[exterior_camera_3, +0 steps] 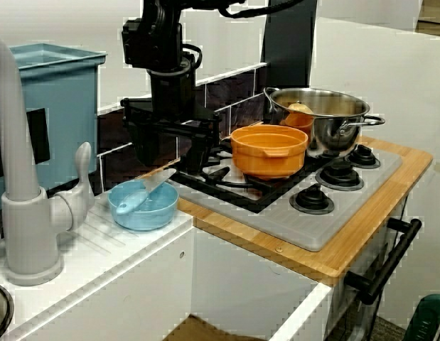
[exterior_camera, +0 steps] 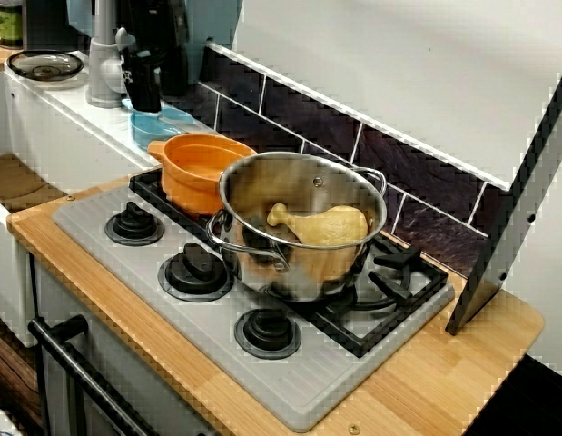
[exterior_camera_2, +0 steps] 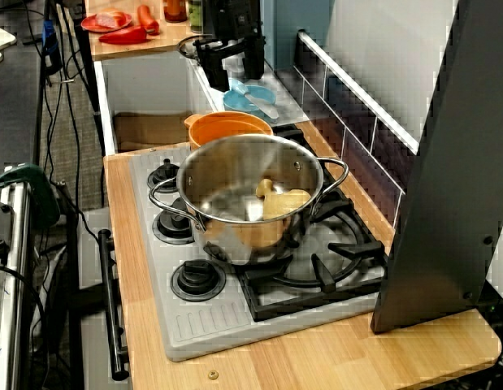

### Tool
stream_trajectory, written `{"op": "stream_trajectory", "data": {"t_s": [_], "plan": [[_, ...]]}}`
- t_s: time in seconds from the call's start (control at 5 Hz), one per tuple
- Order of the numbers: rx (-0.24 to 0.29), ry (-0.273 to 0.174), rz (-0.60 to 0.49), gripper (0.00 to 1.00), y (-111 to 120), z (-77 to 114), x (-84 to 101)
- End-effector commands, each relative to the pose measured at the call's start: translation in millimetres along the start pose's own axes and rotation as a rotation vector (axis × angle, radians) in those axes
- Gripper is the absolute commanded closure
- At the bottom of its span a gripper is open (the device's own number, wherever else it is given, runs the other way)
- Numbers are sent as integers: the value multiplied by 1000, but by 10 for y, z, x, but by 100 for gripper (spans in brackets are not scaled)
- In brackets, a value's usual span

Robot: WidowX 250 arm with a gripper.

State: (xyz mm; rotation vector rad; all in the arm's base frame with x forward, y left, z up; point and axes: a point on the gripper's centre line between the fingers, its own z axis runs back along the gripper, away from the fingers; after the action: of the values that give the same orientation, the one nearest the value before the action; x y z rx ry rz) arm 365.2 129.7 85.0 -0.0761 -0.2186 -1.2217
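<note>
A black robot claw [exterior_camera_3: 170,163] hangs, fingers spread apart, just above a light-blue plastic bowl [exterior_camera_3: 154,217] on the white surface [exterior_camera_3: 127,249] beside the grey toy stove [exterior_camera_3: 305,227]. A toy knife with a pale blue handle [exterior_camera_3: 145,193] leans on the bowl's rim, which props its handle upward.

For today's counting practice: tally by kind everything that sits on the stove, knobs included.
Steel pot: 1
Orange pot: 1
Chicken leg: 1
Stove knobs: 3
Total: 6
</note>
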Motion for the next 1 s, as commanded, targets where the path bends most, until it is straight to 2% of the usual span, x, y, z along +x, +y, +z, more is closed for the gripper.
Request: {"op": "stream_trajectory", "data": {"t_s": [0.0, 0.8], "plan": [[53, 26, -20, 0, 39, 112, 25], [64, 38, -17, 0, 74, 103, -20]]}}
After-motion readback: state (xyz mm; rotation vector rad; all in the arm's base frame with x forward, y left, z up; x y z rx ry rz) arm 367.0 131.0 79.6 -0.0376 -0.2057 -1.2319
